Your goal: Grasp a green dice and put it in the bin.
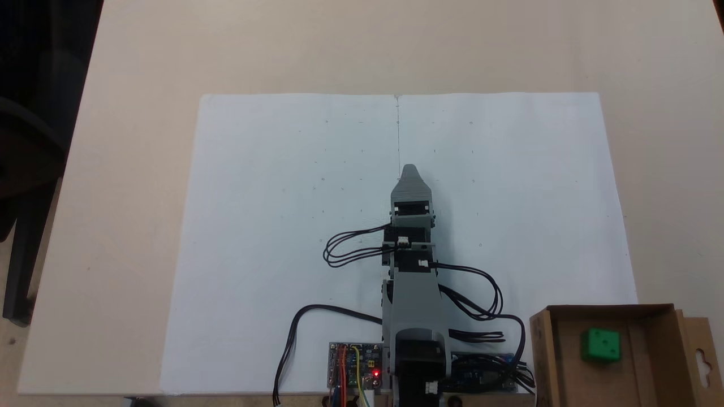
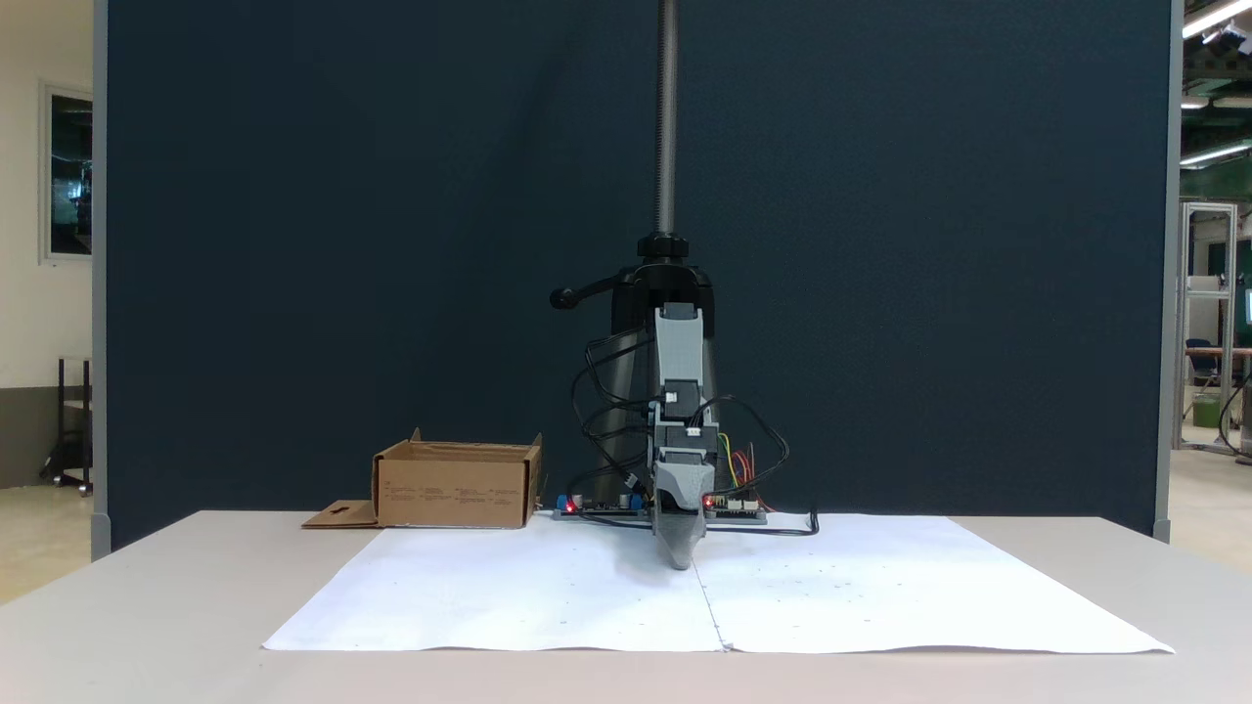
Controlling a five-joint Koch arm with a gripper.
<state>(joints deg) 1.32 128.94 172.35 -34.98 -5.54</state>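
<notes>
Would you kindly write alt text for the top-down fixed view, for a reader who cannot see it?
A green dice lies inside an open cardboard bin at the bottom right corner. A grey robot arm stretches from the bottom edge up over white paper on a beige table, its end effector carrying nothing visible.

You're in a lab or workshop hall: dark partition panel (image 2: 391,244), ceiling strip lights (image 2: 1208,152), aluminium frame rig (image 2: 1205,323), bare circuit boards (image 1: 355,364) on the tabletop (image 1: 141,68).
</notes>
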